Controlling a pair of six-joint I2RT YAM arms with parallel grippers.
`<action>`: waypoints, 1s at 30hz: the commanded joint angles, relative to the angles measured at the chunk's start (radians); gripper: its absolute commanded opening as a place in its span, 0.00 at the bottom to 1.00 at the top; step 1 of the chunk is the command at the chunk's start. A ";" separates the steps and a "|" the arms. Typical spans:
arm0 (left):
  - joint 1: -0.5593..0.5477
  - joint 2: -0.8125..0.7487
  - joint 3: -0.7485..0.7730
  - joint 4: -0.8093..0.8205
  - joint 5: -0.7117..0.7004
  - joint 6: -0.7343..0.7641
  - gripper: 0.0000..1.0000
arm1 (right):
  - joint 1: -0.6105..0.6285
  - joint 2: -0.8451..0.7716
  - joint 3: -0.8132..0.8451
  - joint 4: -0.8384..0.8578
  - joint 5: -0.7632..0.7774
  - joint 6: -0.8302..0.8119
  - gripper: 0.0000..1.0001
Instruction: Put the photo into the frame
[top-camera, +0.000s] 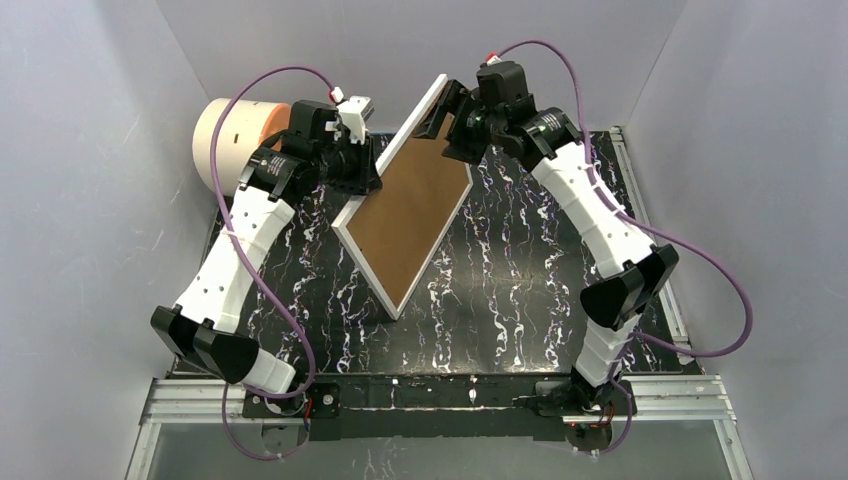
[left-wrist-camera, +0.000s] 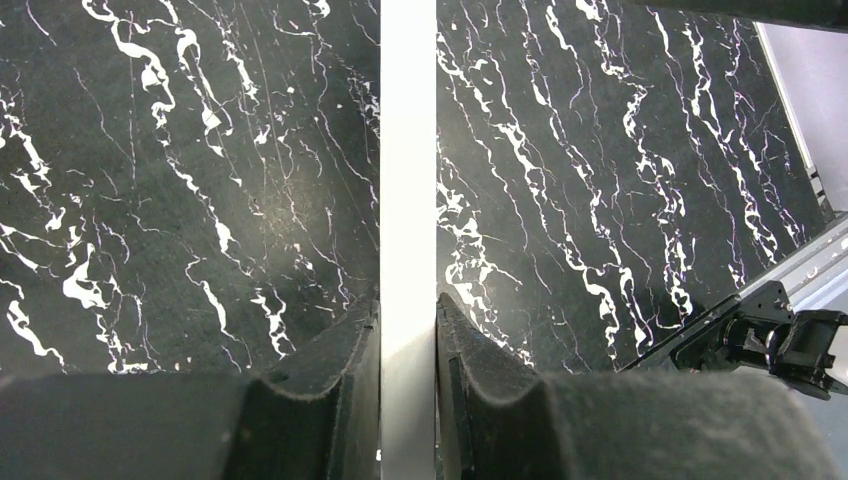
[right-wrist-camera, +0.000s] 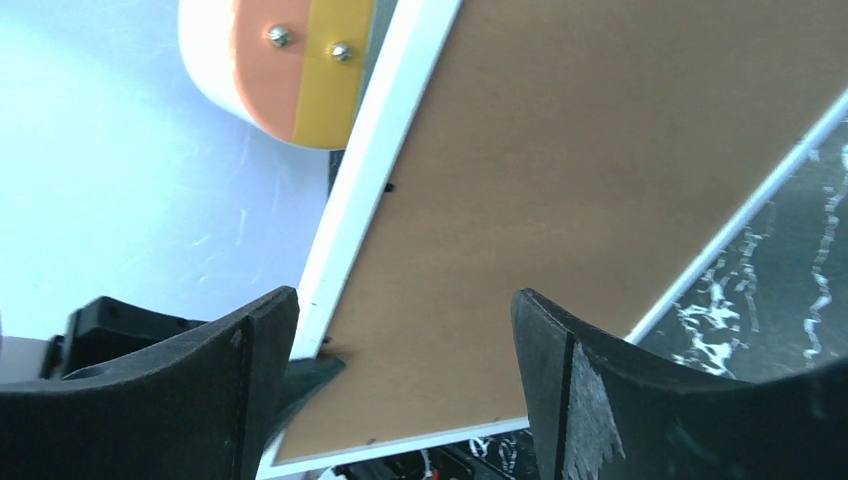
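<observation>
Frame (top-camera: 410, 215) is held tilted over the black marbled table (top-camera: 520, 290), its brown back turned up and its low corner down by the tabletop. The white left edge is clamped between the jaws of the left gripper (left-wrist-camera: 408, 310). The right gripper (right-wrist-camera: 405, 300) is spread wide at the far corner, with the brown back seen between its fingers — whether a finger touches cannot be told.

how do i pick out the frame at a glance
Start at the black marbled table. Over its middle, tilted up, is the frame. Unlike the round cream-and-orange drum at back left, it is a flat white-edged rectangle with a brown back.
</observation>
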 joint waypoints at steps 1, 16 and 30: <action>-0.017 -0.050 0.016 0.038 0.044 0.013 0.00 | 0.007 0.091 0.108 0.009 -0.093 0.042 0.87; -0.056 -0.081 -0.061 0.052 0.118 0.079 0.14 | 0.011 0.216 0.235 -0.131 -0.053 0.011 0.94; -0.057 -0.144 -0.146 0.217 0.347 0.056 0.74 | 0.001 0.109 0.153 -0.212 -0.016 -0.053 0.67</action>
